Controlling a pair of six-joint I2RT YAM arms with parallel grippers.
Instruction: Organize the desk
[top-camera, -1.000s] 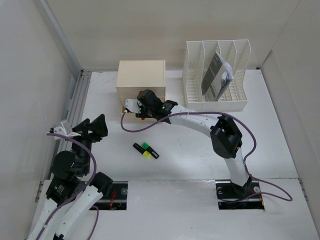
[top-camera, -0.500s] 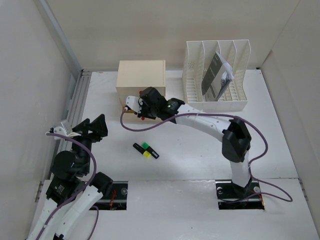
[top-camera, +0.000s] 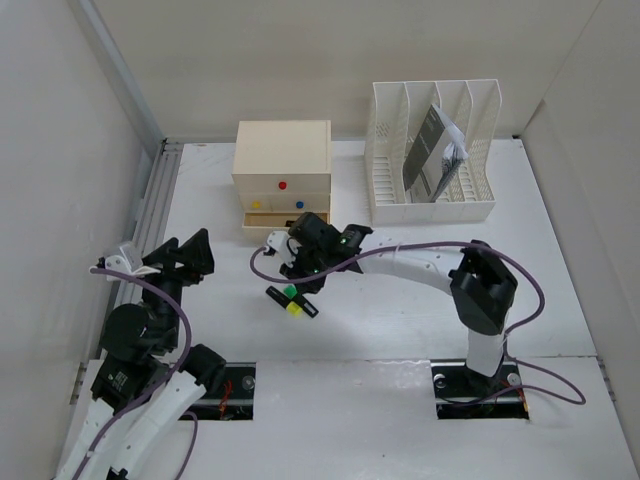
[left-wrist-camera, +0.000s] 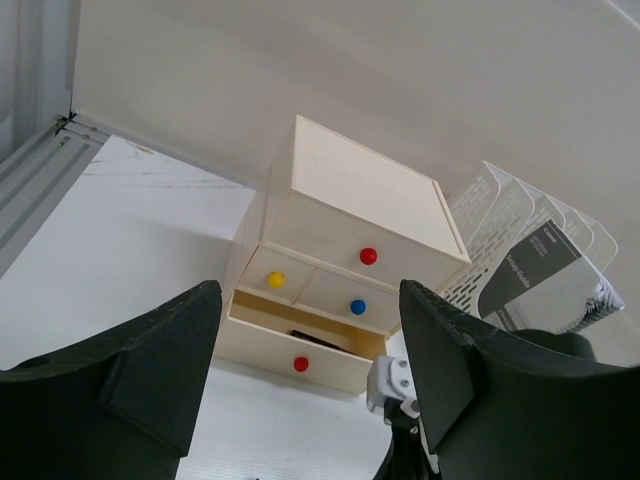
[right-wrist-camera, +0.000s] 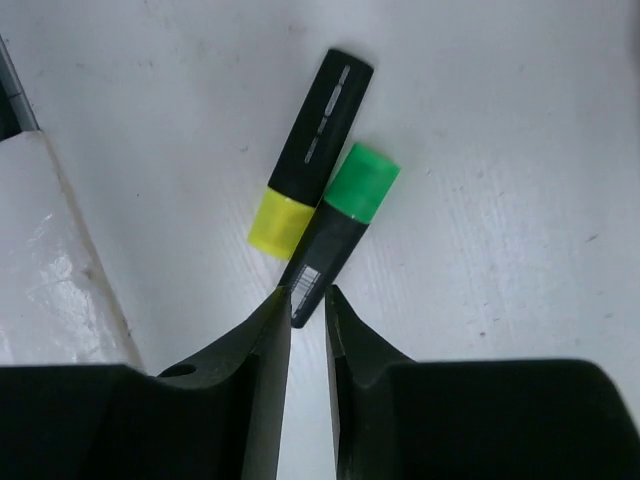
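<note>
this is looking like a robot lab cell staged as an office. plain panels are boxing in a white worktop, where a drawer box and file rack are standing.

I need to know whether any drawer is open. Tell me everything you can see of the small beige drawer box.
The drawer box is a beige, wooden-looking cube with a plain top, upright on the white desk by the back wall, left of the file rack in the top view and apart from it. Its front has a wide red-knobbed drawer, two small ones with yellow and blue knobs, and a wide red-knobbed bottom drawer. Only the bottom drawer is pulled out; something dark lies inside.
</note>
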